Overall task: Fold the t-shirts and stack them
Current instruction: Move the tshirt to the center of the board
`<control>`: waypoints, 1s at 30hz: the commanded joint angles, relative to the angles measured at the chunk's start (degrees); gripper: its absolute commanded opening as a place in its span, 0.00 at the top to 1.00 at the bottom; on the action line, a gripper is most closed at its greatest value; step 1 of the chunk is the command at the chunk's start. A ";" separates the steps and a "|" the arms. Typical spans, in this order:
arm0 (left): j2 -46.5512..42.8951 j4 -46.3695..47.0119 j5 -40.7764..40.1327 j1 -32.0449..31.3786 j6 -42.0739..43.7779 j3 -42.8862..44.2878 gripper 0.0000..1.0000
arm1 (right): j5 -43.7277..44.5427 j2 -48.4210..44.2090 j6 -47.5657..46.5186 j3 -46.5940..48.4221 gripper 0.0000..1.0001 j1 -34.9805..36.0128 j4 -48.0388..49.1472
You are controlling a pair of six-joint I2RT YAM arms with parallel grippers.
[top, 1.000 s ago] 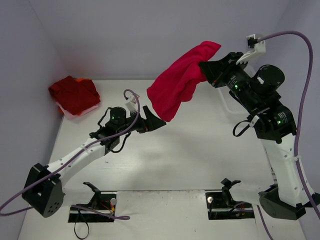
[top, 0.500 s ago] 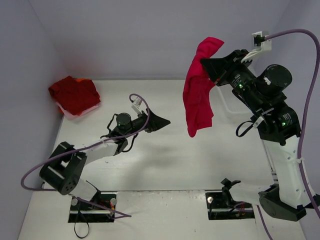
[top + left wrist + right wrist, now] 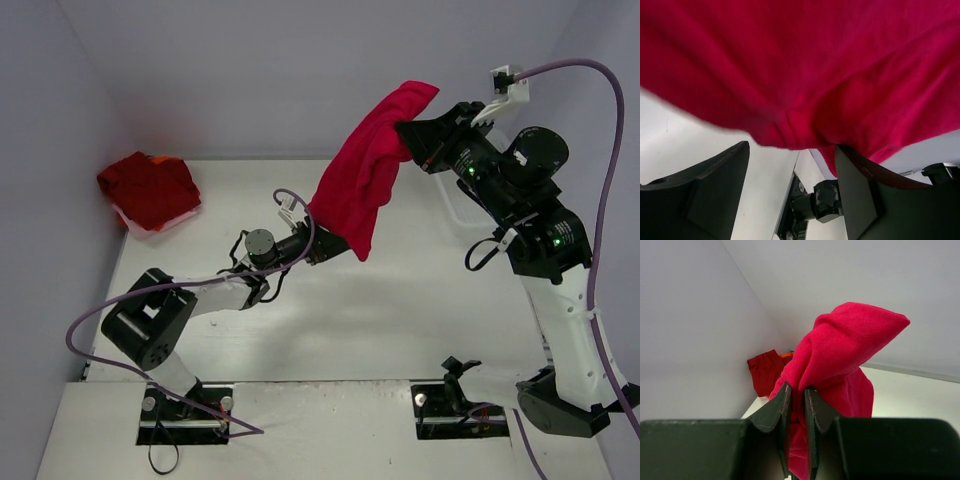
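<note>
A bright red t-shirt (image 3: 358, 185) hangs bunched in the air over the middle of the table. My right gripper (image 3: 405, 130) is shut on its top end; in the right wrist view the fingers (image 3: 782, 405) pinch a fold of the t-shirt (image 3: 850, 340). My left gripper (image 3: 335, 247) sits at the shirt's lower end with its jaws apart. In the left wrist view the t-shirt (image 3: 815, 65) fills the upper half and its hem brushes the right finger (image 3: 855, 195). A darker red bundle of t-shirts (image 3: 148, 188) lies at the back left.
The darker bundle (image 3: 765, 372) rests on something pale against the left wall. Purple cables (image 3: 600, 200) trail from both arms. Two black mounts (image 3: 450, 400) sit at the near table edge. Walls close in the table at the back and both sides.
The left gripper has moved right to the shirt's lower end. The hanging shirt, straight half a second ago, now slants toward the left gripper. The right gripper keeps its hold.
</note>
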 commanded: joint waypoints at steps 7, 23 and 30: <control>-3.21 6.93 -2.30 0.15 -1.14 2.82 0.37 | 0.65 -0.35 -0.50 -0.36 1.00 0.37 6.92; 5.66 7.63 -4.76 -3.90 -2.80 10.47 0.34 | 2.15 -0.61 -2.08 -0.10 1.00 0.46 6.04; 5.66 7.46 -5.29 -3.99 -5.01 8.36 0.21 | 2.15 -0.17 -2.35 0.16 1.00 0.46 5.78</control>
